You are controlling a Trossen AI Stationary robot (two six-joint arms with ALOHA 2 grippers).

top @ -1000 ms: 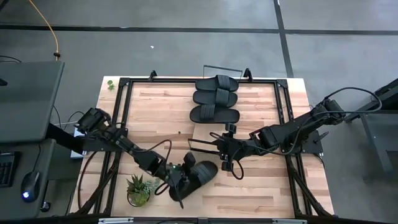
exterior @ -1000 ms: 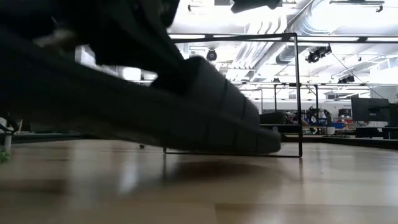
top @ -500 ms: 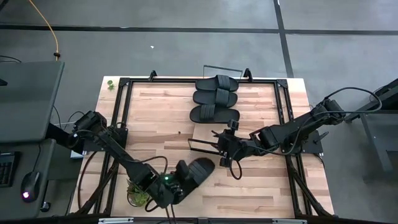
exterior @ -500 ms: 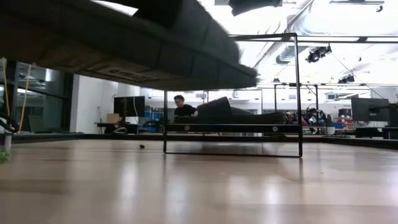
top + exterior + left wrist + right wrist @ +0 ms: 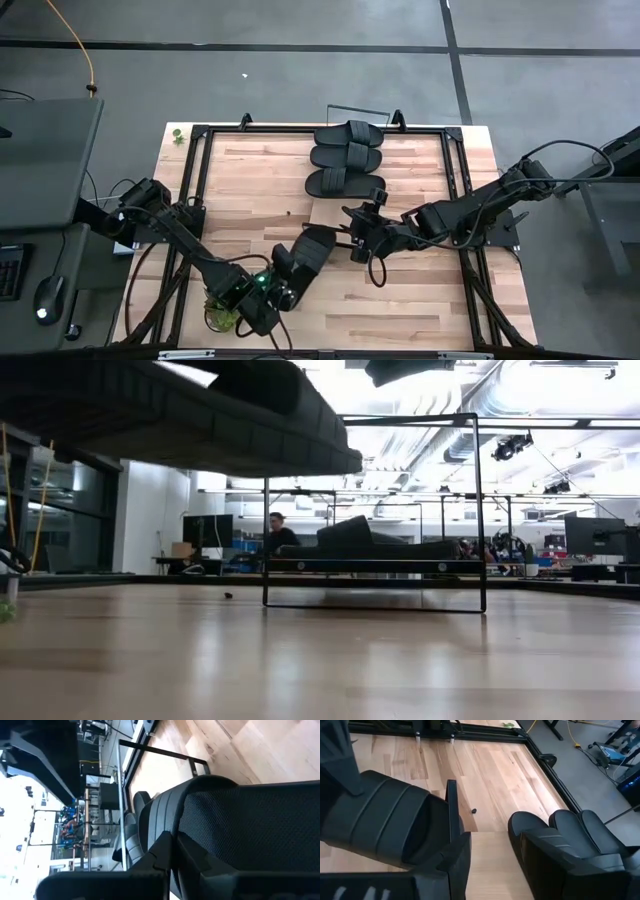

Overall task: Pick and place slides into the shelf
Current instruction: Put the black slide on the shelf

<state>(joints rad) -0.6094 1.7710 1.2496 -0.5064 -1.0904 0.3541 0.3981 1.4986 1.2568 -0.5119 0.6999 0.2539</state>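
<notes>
I am carrying the last slide (image 5: 303, 256) to the shelf (image 5: 335, 222). My left hand (image 5: 280, 287) is squeezed shut on the heel end of this slide, and the slide hangs in the air above the counter (image 5: 420, 310), its toe pointing at the shelf. Three slides (image 5: 346, 157) already lie side by side at the far end of the shelf. The near end of the shelf is bare. My right hand (image 5: 357, 228) waits just beside that bare end, with its fingers partly open and nothing in them, as far as I can see. Next I think I must bring the slide over the bare part, lower it flat next to the others, and let go. My right hand is close, so I should not bump it.
</notes>
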